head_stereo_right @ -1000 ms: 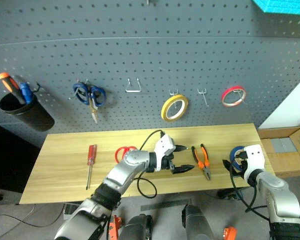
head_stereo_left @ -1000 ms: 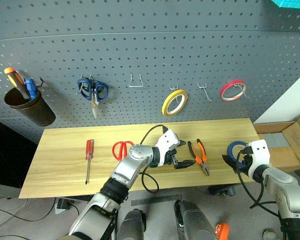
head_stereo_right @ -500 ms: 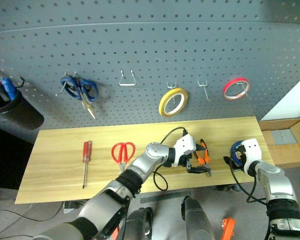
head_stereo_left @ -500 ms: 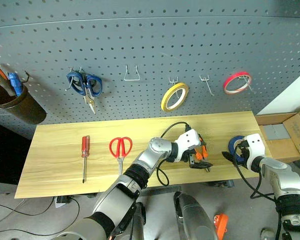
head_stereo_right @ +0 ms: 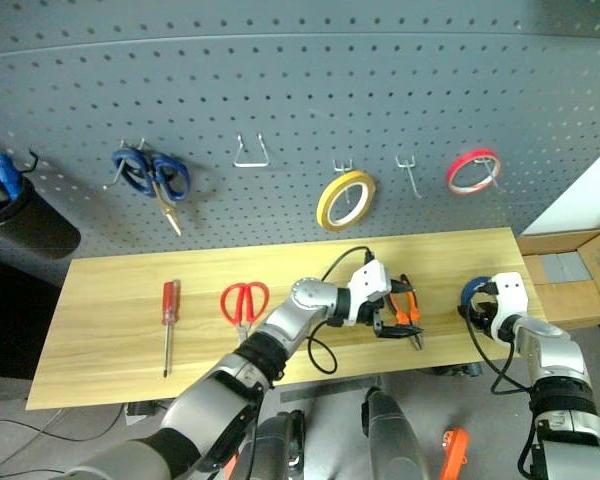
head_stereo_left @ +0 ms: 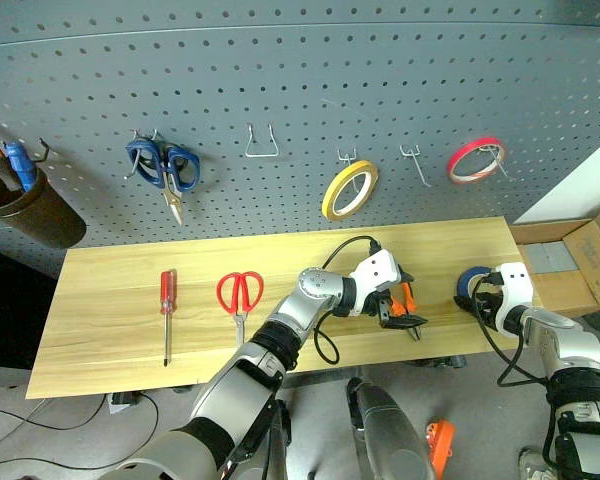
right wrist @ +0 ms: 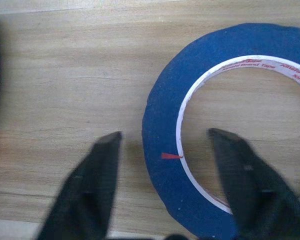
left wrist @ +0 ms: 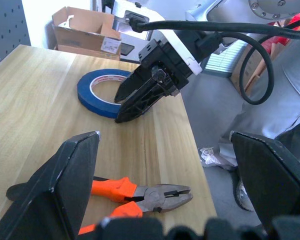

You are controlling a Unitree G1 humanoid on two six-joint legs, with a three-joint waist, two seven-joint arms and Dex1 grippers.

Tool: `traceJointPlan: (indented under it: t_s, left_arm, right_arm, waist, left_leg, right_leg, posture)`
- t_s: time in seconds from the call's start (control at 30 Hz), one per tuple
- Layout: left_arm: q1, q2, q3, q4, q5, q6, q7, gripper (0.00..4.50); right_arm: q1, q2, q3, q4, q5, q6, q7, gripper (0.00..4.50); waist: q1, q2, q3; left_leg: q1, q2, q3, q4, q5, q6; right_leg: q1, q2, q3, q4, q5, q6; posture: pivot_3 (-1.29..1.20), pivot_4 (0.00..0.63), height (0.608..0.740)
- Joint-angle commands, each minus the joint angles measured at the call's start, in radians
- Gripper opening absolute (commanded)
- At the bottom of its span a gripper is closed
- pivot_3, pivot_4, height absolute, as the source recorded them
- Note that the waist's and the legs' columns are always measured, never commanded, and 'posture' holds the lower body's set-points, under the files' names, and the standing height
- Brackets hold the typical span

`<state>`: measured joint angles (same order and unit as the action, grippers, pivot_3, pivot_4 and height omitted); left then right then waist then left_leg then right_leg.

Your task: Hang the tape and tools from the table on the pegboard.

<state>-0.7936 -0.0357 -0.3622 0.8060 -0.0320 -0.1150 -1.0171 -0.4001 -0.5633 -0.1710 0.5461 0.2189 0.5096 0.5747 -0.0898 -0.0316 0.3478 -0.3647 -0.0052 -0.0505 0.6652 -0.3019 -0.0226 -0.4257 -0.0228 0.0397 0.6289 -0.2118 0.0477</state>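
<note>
Blue tape [right wrist: 165,130] lies flat near the right end of the worktop [head_stereo_left: 110,300], and none of the task's things hang on the pegboard [head_stereo_left: 300,100] yet, so as I judge it the job is barely begun. The right end effector [left wrist: 135,102] is down at the roll: in its wrist view one finger stands outside the ring and one inside the hole, astride the band with a gap on each side, so it looks part-way closed and not yet gripping. The left end effector [head_stereo_left: 400,312] reaches across to the pliers [left wrist: 135,192], which lie on the wood left of the tape; its two fingers are spread wide on either side of them and hold nothing. Red-handled scissors [head_stereo_left: 239,293] and the red-handled screwdriver [head_stereo_left: 166,302] rest untouched further left, the scissors close beside the left arm.

All four things are still to be lifted and hung. On the board, blue scissors [head_stereo_left: 163,170], a yellow roll [head_stereo_left: 348,190] and a red roll [head_stereo_left: 476,160] already fill their hooks, and a dark cup [head_stereo_left: 25,205] at the far left holds other tools. A bare wire hook [head_stereo_left: 263,145] and small hooks [head_stereo_left: 412,160] between the two rolls look free. The two arms work close together at the right end, which may crowd the lift. An open cardboard box [head_stereo_left: 580,270] sits just beyond the worktop's right end.
</note>
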Motion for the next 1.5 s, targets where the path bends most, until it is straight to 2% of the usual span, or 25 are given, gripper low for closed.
traceJointPlan:
  t_s: [0.03, 0.1, 0.13, 0.33, 0.43, 0.6, 0.73, 0.8, 0.9, 0.97, 1.07, 1.2, 1.4, 1.5]
  left_arm:
    - [0.006, -0.013, 0.003, -0.012, 0.005, -0.016, -0.015, 4.5]
    - [0.004, -0.014, 0.005, -0.009, 0.007, -0.015, -0.015, 4.5]
    - [0.007, -0.015, 0.005, -0.013, 0.007, -0.013, -0.016, 4.5]
    - [0.052, -0.003, -0.007, -0.084, 0.016, -0.009, -0.013, 4.5]
    - [0.157, 0.054, -0.003, -0.282, -0.004, 0.059, -0.017, 4.5]
    - [0.4, 0.177, 0.039, -0.714, -0.065, 0.252, 0.042, 4.5]
    - [0.514, 0.221, 0.077, -0.889, -0.085, 0.326, 0.116, 4.5]
    - [0.565, 0.237, 0.101, -0.924, -0.094, 0.344, 0.152, 4.5]
    - [0.636, 0.264, 0.126, -0.979, -0.108, 0.336, 0.185, 4.5]
    - [0.659, 0.251, 0.147, -1.036, -0.134, 0.36, 0.23, 4.5]
    - [0.65, 0.224, 0.158, -1.051, -0.132, 0.37, 0.294, 4.5]
    - [0.576, 0.197, 0.177, -1.027, -0.142, 0.385, 0.346, 4.5]
    - [0.51, 0.204, 0.176, -0.991, -0.154, 0.395, 0.349, 4.5]
    - [0.494, 0.209, 0.182, -0.972, -0.158, 0.389, 0.355, 4.5]
  right_arm:
    - [0.009, -0.001, 0.017, 0.015, -0.01, -0.009, 0.025, 1.15]
    - [0.008, -0.002, 0.017, 0.017, -0.014, -0.014, 0.027, 0.52]
    - [0.012, -0.003, 0.019, 0.013, -0.019, -0.022, 0.025, 0.37]
    - [0.118, -0.002, 0.049, -0.124, -0.071, -0.087, -0.015, 0.37]
    - [0.252, 0.015, 0.04, -0.363, -0.084, -0.11, -0.066, 0.37]
    - [0.477, 0.086, 0.049, -0.817, -0.134, -0.148, -0.178, 0.37]
    - [0.578, 0.084, 0.15, -0.951, -0.276, -0.333, -0.215, 0.37]
    - [0.617, 0.09, 0.199, -0.949, -0.346, -0.435, -0.247, 0.37]
    - [0.623, 0.091, 0.264, -0.893, -0.459, -0.612, -0.312, 0.37]
    - [0.573, 0.091, 0.285, -0.827, -0.526, -0.716, -0.366, 0.37]
    - [0.465, 0.098, 0.291, -0.71, -0.562, -0.808, -0.411, 0.37]
    - [0.304, 0.103, 0.308, -0.553, -0.517, -0.888, -0.371, 0.37]
    - [0.121, 0.097, 0.307, -0.35, -0.423, -0.932, -0.255, 0.37]
    - [0.064, 0.091, 0.305, -0.279, -0.379, -0.927, -0.181, 0.37]
  waist:
    - [0.0, 0.0, 0.0]
    - [0.0, 0.0, 0.0]
    - [0.0, 0.0, 0.0]
    - [0.002, 0.002, -0.001]
    - [0.003, 0.006, -0.006]
    - [-0.001, 0.02, -0.031]
    - [0.004, 0.022, -0.067]
    - [0.005, 0.017, -0.087]
    - [-0.002, 0.009, -0.113]
    - [-0.007, 0.006, -0.116]
    - [-0.018, -0.001, -0.13]
    - [-0.016, -0.001, -0.156]
    - [-0.005, 0.004, -0.167]
    - [0.0, 0.004, -0.168]
  left_leg:
    - [0.0, 0.0, 0.0, 0.0, 0.0, 0.0]
    - [0.0, 0.0, 0.0, 0.0, 0.0, 0.0]
    - [0.0, 0.0, 0.0, 0.0, 0.0, 0.0]
    - [0.0, 0.0, 0.0, 0.0, 0.0, 0.0]
    - [-0.002, 0.001, 0.0, -0.001, 0.0, 0.0]
    - [-0.024, 0.001, 0.003, 0.001, 0.003, -0.006]
    - [-0.027, -0.002, 0.0, 0.013, 0.004, -0.009]
    - [-0.025, -0.003, 0.001, 0.013, 0.003, -0.006]
    - [-0.01, -0.003, 0.004, 0.014, 0.002, -0.004]
    - [-0.002, -0.002, 0.007, 0.014, 0.003, -0.003]
    - [0.002, -0.002, 0.009, 0.014, 0.005, 0.0]
    - [0.004, -0.003, 0.008, 0.014, 0.005, 0.001]
    - [0.004, -0.003, 0.005, 0.013, 0.005, 0.001]
    - [0.006, -0.003, 0.005, 0.013, 0.005, 0.001]
  right_leg:
    - [0.0, 0.0, 0.0, 0.0, 0.0, 0.0]
    - [0.0, 0.0, 0.0, 0.0, 0.0, 0.0]
    - [0.0, 0.0, 0.0, 0.0, 0.0, 0.0]
    - [-0.001, 0.0, 0.0, 0.0, 0.0, 0.0]
    - [-0.004, -0.001, 0.001, 0.001, 0.001, -0.001]
    - [-0.033, -0.008, 0.005, 0.016, 0.001, -0.001]
    - [-0.033, -0.009, 0.003, 0.017, 0.003, 0.0]
    - [-0.028, -0.006, 0.003, 0.014, 0.002, 0.007]
    - [-0.012, -0.005, 0.003, 0.012, 0.002, 0.01]
    - [-0.005, -0.004, 0.005, 0.012, 0.0, 0.006]
    - [0.002, -0.003, 0.006, 0.011, -0.001, 0.004]
    - [0.004, 0.0, 0.007, 0.013, 0.003, 0.007]
    - [0.003, 0.004, 0.005, 0.013, 0.007, -0.003]
    - [0.003, 0.004, 0.006, 0.013, 0.007, -0.004]
  posture:
    - [-0.16, 0.376, 0.74]
    - [-0.16, 0.37, 0.74]
    - [-0.16, 0.366, 0.74]
    - [-0.16, 0.323, 0.74]
    - [-0.17, 0.282, 0.74]
    - [-0.17, 0.212, 0.74]
    - [-0.17, 0.162, 0.74]
    - [-0.17, 0.139, 0.74]
    - [-0.16, 0.124, 0.74]
    - [-0.13, 0.107, 0.74]
    - [-0.12, 0.097, 0.74]
    - [-0.11, 0.087, 0.74]
    - [-0.1, 0.082, 0.74]
    - [-0.09, 0.08, 0.74]
